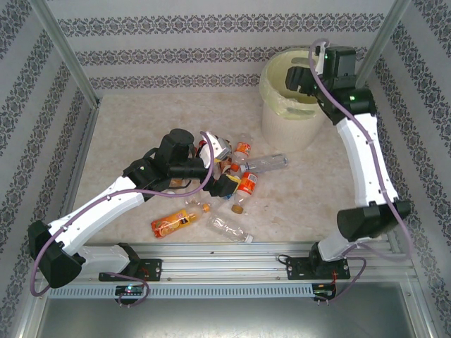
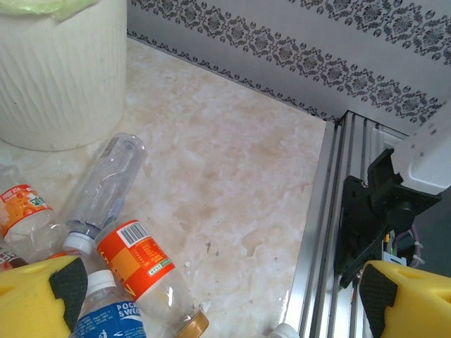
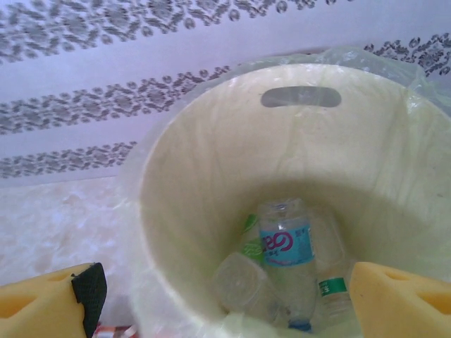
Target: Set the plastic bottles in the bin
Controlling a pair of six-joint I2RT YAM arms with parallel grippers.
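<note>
Right wrist cam is looking at a slant into the bin (image 3: 190, 183). The pale yellow-green liner (image 3: 394, 63) is folded over the rim and the handle cut-out (image 3: 301, 96) is on the far wall. A few plastic bottles (image 3: 310, 243) are sitting at the bottom: a blue-labelled bottle (image 3: 285, 246) on top, a green-banded bottle (image 3: 331, 285) just right of it and a clear crumpled bottle (image 3: 239, 282) to its left. My right gripper (image 3: 225, 310) hangs over the bin mouth with its yellow fingers spread wide and nothing between them, so it's released. From the top cam, the bin stands at the far right of the table (image 1: 310, 190), close to the back wall. The other bottles are in a pile (image 1: 236, 172) mid-table, with an orange bottle (image 1: 173, 224) and a clear bottle (image 1: 229, 227) lying apart, nearer the front rail (image 1: 232, 248). The left gripper (image 2: 218, 310) is high over the pile with its jaws wide apart and isn't clamping anything. An orange-labelled bottle (image 2: 137, 264) and a blue-and-white bottle (image 2: 106, 317) lie on the table close by its left finger. A long unlabelled bottle (image 2: 109, 179) lies between them and the bin. For room to move, there's bare marble from the pile out to the side rail (image 2: 320, 232), and the far left corner looks open too.
</note>
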